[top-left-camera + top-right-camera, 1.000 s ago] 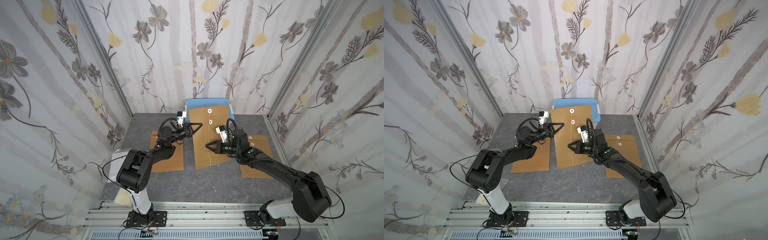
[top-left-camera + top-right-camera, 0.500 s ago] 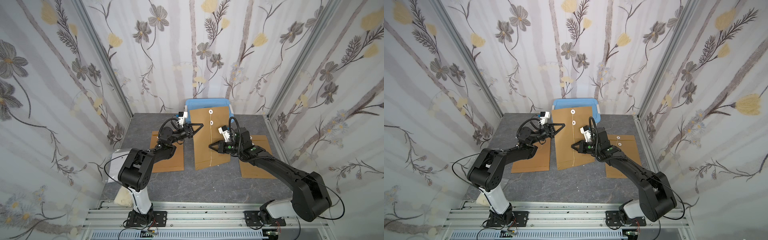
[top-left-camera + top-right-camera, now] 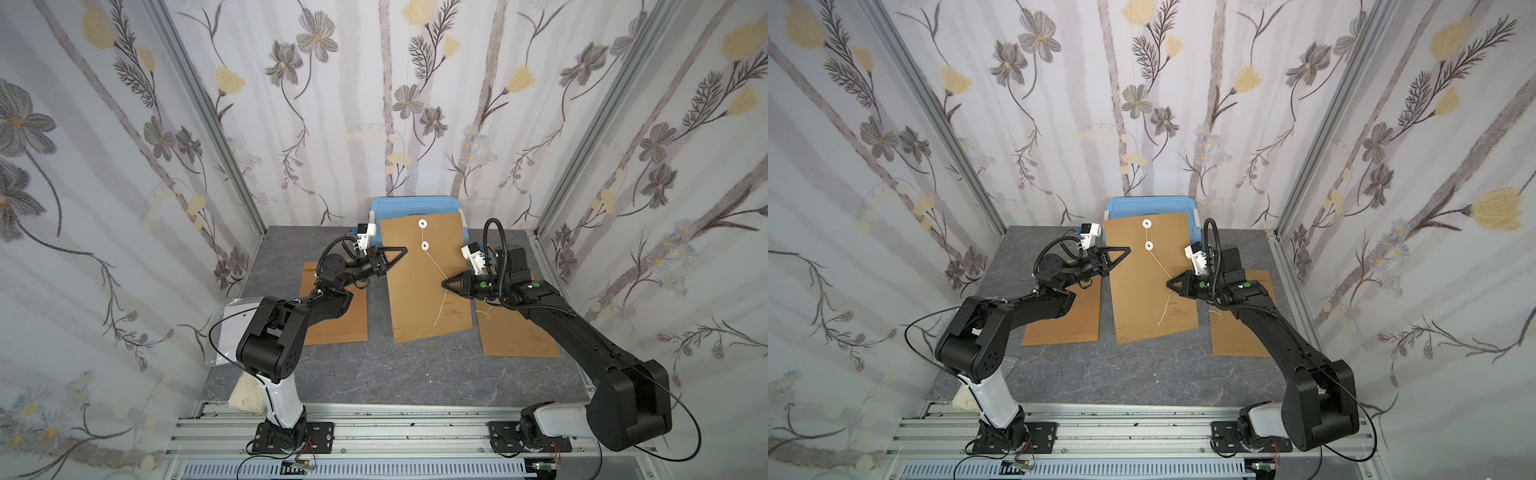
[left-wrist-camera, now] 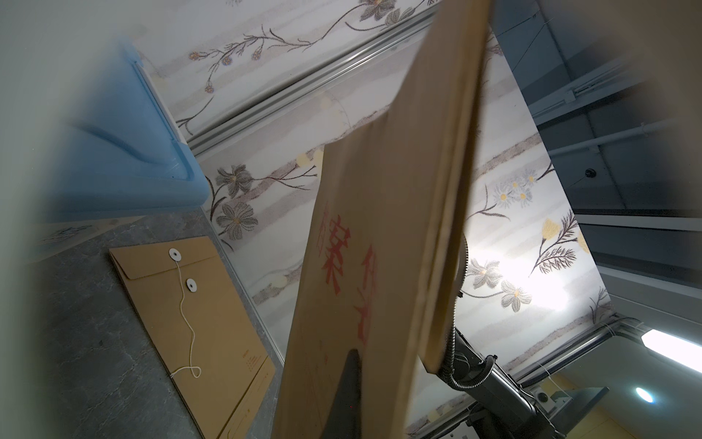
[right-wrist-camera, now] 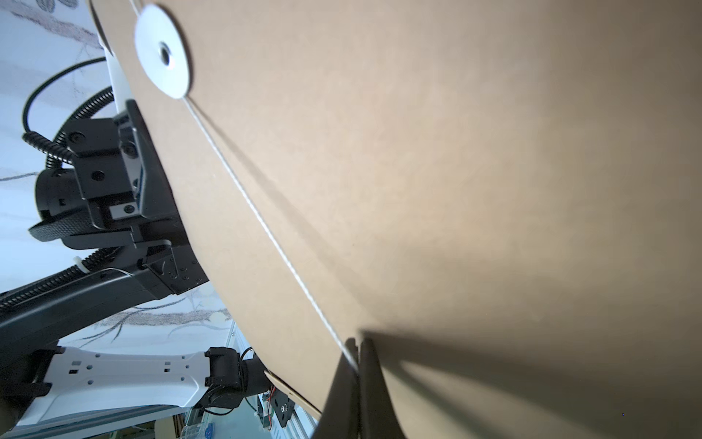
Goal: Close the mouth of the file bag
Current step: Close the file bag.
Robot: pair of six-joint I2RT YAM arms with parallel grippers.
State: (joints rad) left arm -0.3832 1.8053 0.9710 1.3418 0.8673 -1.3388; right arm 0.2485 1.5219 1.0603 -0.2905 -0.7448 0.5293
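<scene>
The brown file bag (image 3: 424,291) stands tilted over the table in both top views, its top held up clear of the blue bin. Two white discs (image 3: 425,246) sit near its mouth. My left gripper (image 3: 404,250) is shut on the bag's left edge; in the left wrist view one dark finger (image 4: 349,380) lies on the bag (image 4: 361,247). My right gripper (image 3: 444,283) is shut on the white string (image 3: 435,264). That string runs taut from the lower disc (image 5: 163,53) to the right gripper (image 5: 357,344). Its loose end (image 3: 440,307) hangs down the bag.
A blue bin (image 3: 415,205) stands at the back wall. Two more brown file bags lie flat on the grey table, one on the left (image 3: 336,320) and one on the right (image 3: 519,336). White sheets (image 3: 228,332) lie by the left arm's base.
My right gripper has moved to the right with the string, drawing it taut from the lower disc. The left gripper has kept its hold on the bag's edge.
</scene>
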